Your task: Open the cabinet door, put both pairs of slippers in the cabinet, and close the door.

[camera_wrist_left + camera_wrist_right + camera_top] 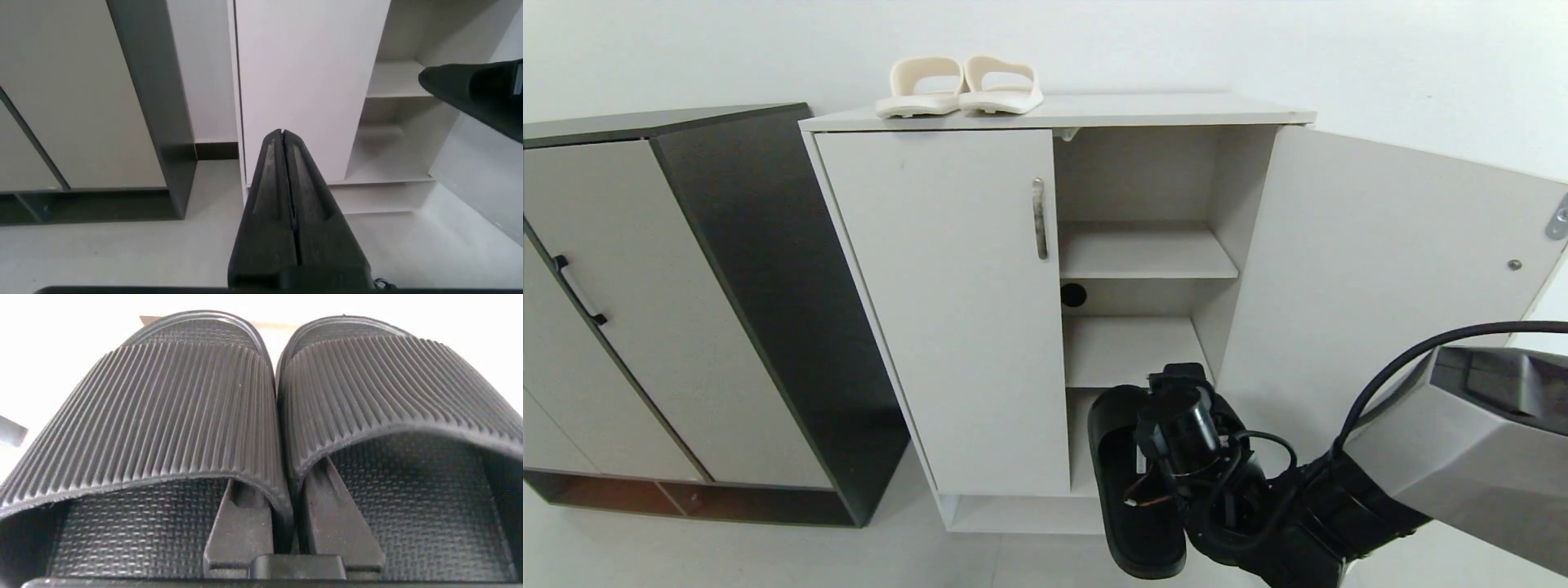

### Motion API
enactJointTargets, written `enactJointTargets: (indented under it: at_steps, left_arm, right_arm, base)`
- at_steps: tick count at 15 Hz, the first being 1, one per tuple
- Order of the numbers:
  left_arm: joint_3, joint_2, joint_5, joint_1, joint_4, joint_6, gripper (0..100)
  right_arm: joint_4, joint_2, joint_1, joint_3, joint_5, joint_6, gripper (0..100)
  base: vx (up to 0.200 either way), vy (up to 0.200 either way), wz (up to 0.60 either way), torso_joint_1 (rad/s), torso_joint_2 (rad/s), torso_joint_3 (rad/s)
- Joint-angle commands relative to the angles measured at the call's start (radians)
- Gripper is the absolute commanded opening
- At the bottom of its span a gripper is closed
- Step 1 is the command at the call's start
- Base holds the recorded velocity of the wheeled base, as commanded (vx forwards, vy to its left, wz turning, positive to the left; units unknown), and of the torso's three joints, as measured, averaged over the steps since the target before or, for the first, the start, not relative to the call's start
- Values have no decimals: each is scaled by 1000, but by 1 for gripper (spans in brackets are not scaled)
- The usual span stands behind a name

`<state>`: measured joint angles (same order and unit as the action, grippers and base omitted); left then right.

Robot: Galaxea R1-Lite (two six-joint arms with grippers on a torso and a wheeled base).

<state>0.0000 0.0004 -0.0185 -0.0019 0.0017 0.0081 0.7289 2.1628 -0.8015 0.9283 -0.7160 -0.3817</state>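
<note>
Door [1380, 269] open; right gripper [286, 531] jaws clamp black slippers [1127, 490], unshelved; cream slippers [960, 86] wait upper centre; left gripper [282, 155] jaws together.

The head camera is looking forward and down from above, taking in the whole white cabinet [935, 310], with the dark cabinet [760, 310] at 9 o'clock. The left wrist camera is sitting lower and well back, facing along the left gripper [283, 135] at both cabinets' lower parts, which the head view is also covering. The right wrist camera is hanging right up against the black slippers [270, 416].
</note>
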Motion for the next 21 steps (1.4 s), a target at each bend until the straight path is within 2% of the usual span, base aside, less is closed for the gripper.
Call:
enactJointTargets:
  at_steps: [1,5,13,16,18,21]
  left_arm:
    - [0,3,0,0,0,0,0]
    - [0,3,0,0,0,0,0]
    - [0,3,-1,-1,0,3,0]
    - [0,3,-1,0,0,3,0]
    - [0,3,-1,-1,0,3,0]
    - [0,3,-1,0,0,1,0]
  right_arm:
    - [14,55,5,15,-17,1,0]
    - [15,78,7,23,-26,1,0]
    - [96,89,1,9,-60,15,0]
    - [202,85,-1,-14,-86,69,0]
    - [354,71,-5,-65,-100,147,0]
    - [682,68,-19,-160,-97,346,0]
  base:
    - [0,0,0,0,0,0]
    - [0,0,0,0,0,0]
    - [0,0,0,1,0,-184]
    - [0,0,0,-1,4,-194]
    - [0,0,0,5,0,-195]
    - [0,0,0,6,4,-118]
